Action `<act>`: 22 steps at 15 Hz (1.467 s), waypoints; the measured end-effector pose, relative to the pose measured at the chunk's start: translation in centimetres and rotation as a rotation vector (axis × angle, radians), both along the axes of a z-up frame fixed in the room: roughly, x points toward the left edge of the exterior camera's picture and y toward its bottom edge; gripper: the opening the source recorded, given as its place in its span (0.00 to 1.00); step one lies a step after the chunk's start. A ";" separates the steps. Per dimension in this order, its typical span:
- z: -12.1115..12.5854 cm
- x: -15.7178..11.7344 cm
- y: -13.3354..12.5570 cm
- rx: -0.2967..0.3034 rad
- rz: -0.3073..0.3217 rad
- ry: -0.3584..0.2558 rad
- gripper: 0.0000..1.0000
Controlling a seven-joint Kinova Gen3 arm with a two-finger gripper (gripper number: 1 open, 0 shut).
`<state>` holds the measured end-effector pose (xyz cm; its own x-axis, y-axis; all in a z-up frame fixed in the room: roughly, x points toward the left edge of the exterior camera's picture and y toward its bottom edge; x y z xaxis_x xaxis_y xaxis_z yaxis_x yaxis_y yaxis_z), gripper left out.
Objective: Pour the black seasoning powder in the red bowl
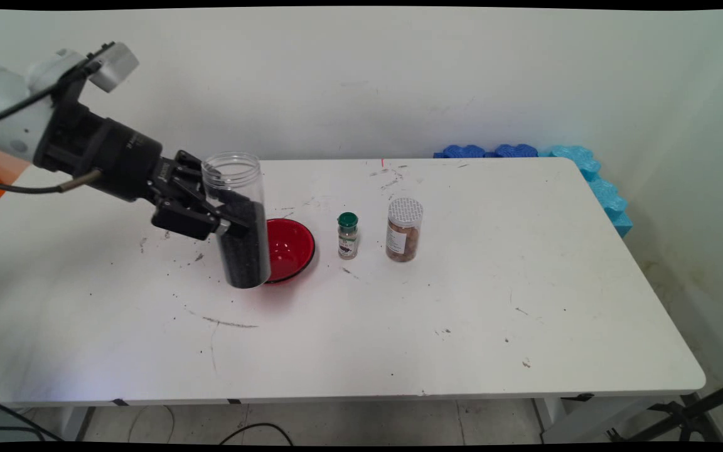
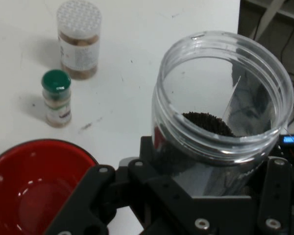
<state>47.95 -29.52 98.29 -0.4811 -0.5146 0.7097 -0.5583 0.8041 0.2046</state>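
My gripper point(image 1: 226, 220) is shut on a clear open-topped jar point(image 1: 237, 220) partly filled with dark grains, holding it nearly upright well above the table. In the hand view the jar point(image 2: 220, 122) fills the right half, its mouth open and the dark grains low inside, with my gripper point(image 2: 196, 196) clamped round its body. A red bowl point(image 1: 289, 248) sits right behind and beside the jar, and shows empty in the hand view point(image 2: 34, 186). Further right stand a small green-capped spice bottle point(image 1: 348, 236) and a white-lidded jar of brown contents point(image 1: 404, 230).
Blue foam pieces point(image 1: 524, 152) line the table's far right corner and right edge. The white table point(image 1: 430, 326) has scattered dark specks and scuffs. The green-capped bottle point(image 2: 56, 98) and white-lidded jar point(image 2: 78, 39) stand beyond the bowl in the hand view.
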 end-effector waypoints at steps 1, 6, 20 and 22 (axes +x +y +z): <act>0.3 0.2 -0.1 0.009 -0.003 -0.005 0.00; 0.6 0.7 -1.1 0.099 0.072 -0.030 0.00; -2.2 1.5 -3.5 0.514 0.420 0.040 0.00; -2.7 1.8 -3.9 0.587 0.498 0.075 0.00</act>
